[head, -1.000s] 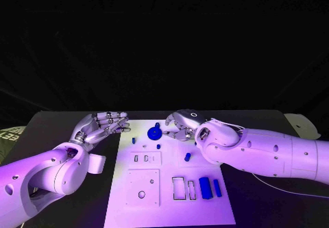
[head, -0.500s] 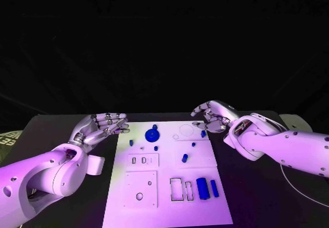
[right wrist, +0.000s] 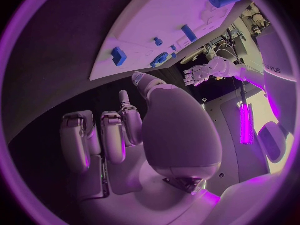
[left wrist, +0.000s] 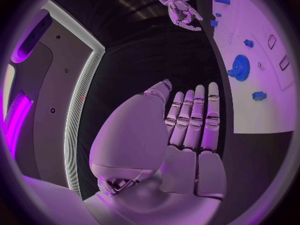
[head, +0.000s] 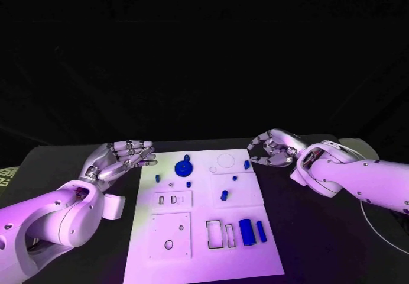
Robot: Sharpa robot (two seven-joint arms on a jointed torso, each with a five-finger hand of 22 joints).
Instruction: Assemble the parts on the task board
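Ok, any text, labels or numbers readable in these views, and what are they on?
"...eus": on a white panel in the right wrist view; the first letters are unclear.
Pale marks on a dark object at the table's left edge: too small to read.
Task board: no lettering seen.

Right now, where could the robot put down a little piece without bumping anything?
Bare black table lies beside the left hand, and more between the task board and the right hand. The board's middle is crowded: blue gear, small blue parts.
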